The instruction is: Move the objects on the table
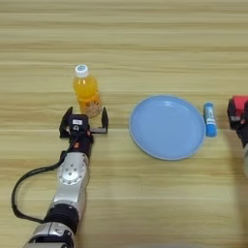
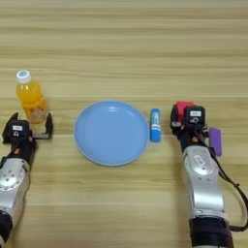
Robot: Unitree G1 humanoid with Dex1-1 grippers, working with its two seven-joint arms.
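Arms are reaching up from the near edge either side of the blue plate (image 2: 111, 132): left gripper (image 1: 83, 124) spreading wide just short of the orange bottle (image 1: 86, 92) as if to grasp it, right gripper (image 2: 186, 117) closing around the red cube (image 2: 182, 108), purple block (image 2: 215, 141) lying right of it.

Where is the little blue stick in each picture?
Left eye view: the blue stick lies far right, just right of the blue plate.
Right eye view: it lies right of middle, between the plate and the right gripper.
Shared landmark: the plate.
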